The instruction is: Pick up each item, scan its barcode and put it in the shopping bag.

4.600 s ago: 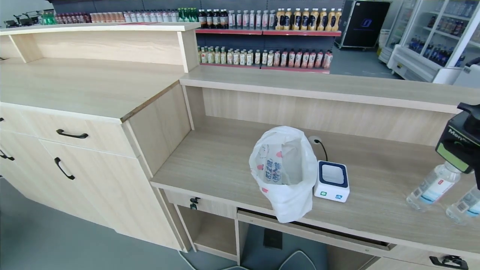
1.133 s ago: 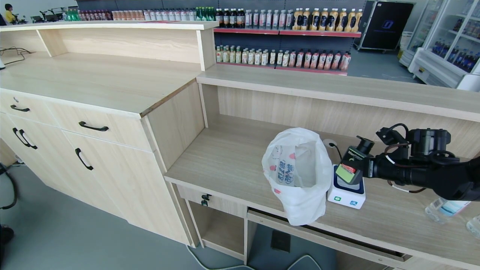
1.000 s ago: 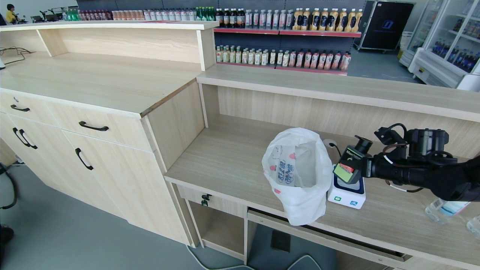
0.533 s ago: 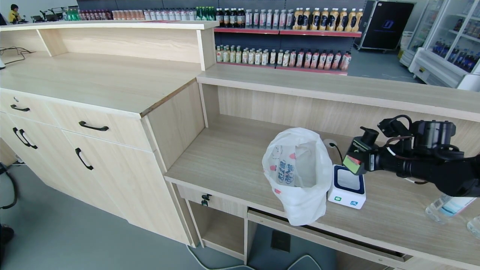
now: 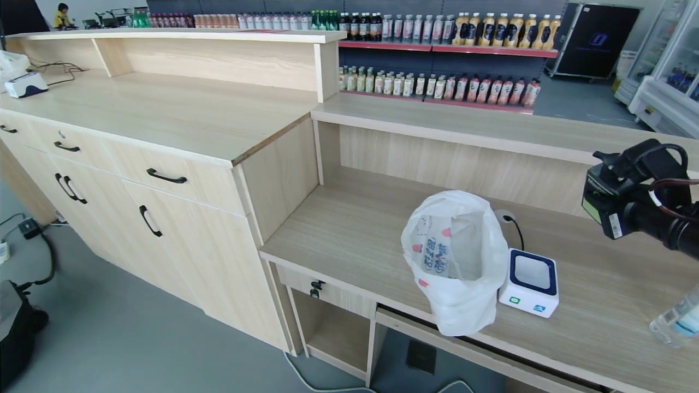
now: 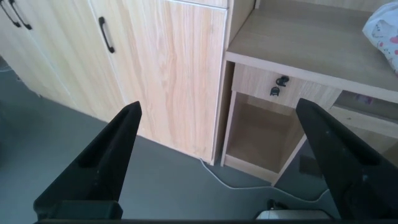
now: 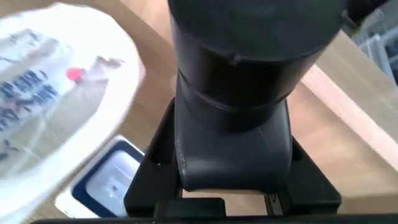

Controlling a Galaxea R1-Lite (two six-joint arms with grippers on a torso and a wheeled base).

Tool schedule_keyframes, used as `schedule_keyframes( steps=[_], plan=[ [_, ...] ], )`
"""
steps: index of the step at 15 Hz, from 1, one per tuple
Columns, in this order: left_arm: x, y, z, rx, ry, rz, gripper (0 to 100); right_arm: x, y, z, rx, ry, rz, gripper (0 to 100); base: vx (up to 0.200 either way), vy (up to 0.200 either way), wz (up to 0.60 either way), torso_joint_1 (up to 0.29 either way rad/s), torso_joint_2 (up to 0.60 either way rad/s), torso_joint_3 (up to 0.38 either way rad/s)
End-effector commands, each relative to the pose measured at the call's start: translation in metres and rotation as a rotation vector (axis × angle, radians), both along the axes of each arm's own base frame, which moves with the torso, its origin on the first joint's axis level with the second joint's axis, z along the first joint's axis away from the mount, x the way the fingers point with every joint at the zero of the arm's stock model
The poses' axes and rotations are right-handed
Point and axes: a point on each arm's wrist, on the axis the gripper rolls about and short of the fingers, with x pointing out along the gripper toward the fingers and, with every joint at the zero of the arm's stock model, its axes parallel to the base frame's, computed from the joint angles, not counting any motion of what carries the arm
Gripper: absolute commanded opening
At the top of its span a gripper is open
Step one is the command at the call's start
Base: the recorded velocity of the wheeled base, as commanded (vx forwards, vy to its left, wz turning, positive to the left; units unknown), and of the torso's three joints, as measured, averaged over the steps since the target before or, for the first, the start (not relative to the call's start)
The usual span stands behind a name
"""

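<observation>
The right hand (image 5: 628, 218) carried its black bottle (image 5: 598, 201) away from the scanner (image 5: 528, 283).

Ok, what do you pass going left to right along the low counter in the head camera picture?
shopping bag → scanner → black bottle in the right gripper → water bottle standing at the picture's edge

item count, checkout area

one shopping bag (image 5: 456, 262) was recorded. one scanner (image 5: 529, 281) was recorded. loose bottles numbered two: one black bottle (image 5: 598, 199) and one clear bottle (image 5: 674, 325). one small white device (image 5: 25, 84) was noted. stocked drink shelves numbered two: one upper shelf (image 5: 448, 48) and one lower shelf (image 5: 437, 102).
</observation>
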Motion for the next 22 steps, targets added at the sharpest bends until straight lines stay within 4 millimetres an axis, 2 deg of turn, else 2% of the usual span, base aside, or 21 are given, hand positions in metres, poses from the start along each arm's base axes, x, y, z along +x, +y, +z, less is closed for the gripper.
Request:
schedule_keyframes(
  steps=[1, 2, 3, 5, 7, 11, 14, 22],
  plan=[
    [0.000, 0.000, 0.000, 0.000, 0.000, 0.000, 100, 0.032, 0.028, 0.004, -0.001, -0.069, 0.080, 0, 0.000, 0.000, 0.60, -0.002, 0.01, -0.002],
    [0.000, 0.000, 0.000, 0.000, 0.001, 0.000, 100, 0.049, 0.034, -0.005, 0.019, -0.037, 0.115, 0, 0.000, 0.000, 0.00, 0.000, 0.00, 0.000],
    [0.000, 0.000, 0.000, 0.000, 0.000, 0.000, 100, 0.066, 0.036, -0.026, 0.030, 0.038, 0.126, 0, 0.000, 0.000, 0.00, 0.000, 0.00, 0.000],
    [0.000, 0.000, 0.000, 0.000, 0.001, 0.000, 100, 0.085, 0.044, -0.061, 0.098, 0.135, 0.135, 0, 0.000, 0.000, 0.00, 0.000, 0.00, 0.000],
    [0.000, 0.000, 0.000, 0.000, 0.000, 0.000, 100, 0.098, 0.054, -0.083, 0.238, 0.191, 0.131, 0, 0.000, 0.000, 0.00, 0.000, 0.00, 0.000],
    [0.000, 0.000, 0.000, 0.000, 0.000, 0.000, 100, 0.115, 0.066, -0.103, 0.431, 0.229, 0.111, 0, 0.000, 0.000, 0.00, 0.000, 0.00, 0.000],
    [0.000, 0.000, 0.000, 0.000, 0.000, 0.000, 100, 0.123, 0.066, -0.124, 0.439, 0.270, 0.091, 0, 0.000, 0.000, 0.00, 0.000, 0.00, 0.000],
    [0.000, 0.000, 0.000, 0.000, 0.000, 0.000, 100, 0.148, 0.065, -0.154, 0.447, 0.262, 0.082, 0, 0.000, 0.000, 0.00, 0.000, 0.00, 0.000]
  ],
)
